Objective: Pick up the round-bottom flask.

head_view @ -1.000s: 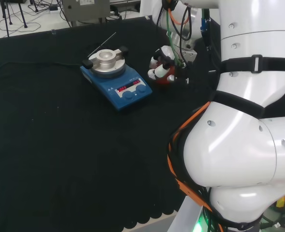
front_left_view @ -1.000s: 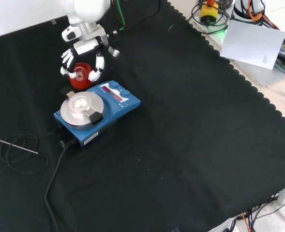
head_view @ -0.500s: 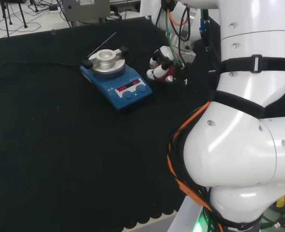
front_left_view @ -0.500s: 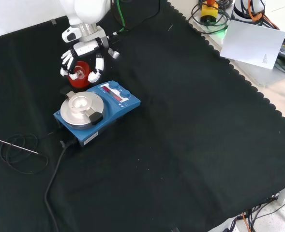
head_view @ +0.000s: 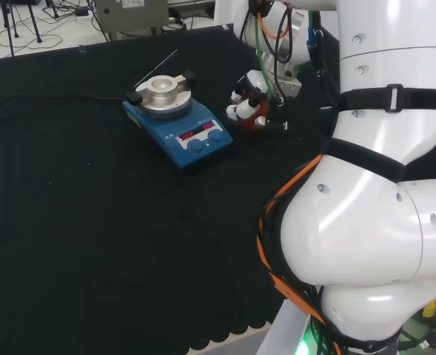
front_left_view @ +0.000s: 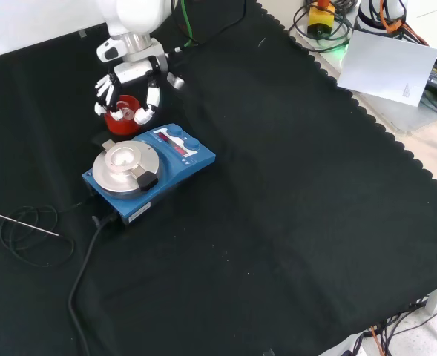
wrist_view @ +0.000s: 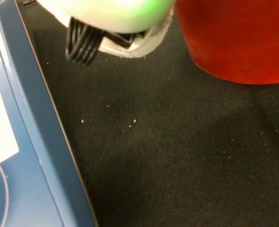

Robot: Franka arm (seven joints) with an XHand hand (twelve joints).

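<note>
The hand [front_left_view: 131,81] hangs over the red stand [front_left_view: 122,119], its fingers [front_left_view: 152,98] curled down around the clear round-bottom flask [front_left_view: 130,114], whose neck shows between them. Whether they touch the glass I cannot tell. Just in front of it in the front view sits the blue stirrer plate [front_left_view: 148,173] on the black cloth [front_left_view: 292,193].

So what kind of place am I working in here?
Most likely a chemistry lab bench set up for robot trials: a blue stirrer hotplate stands on the black cloth, and the hand is at a flask on a red stand.
</note>
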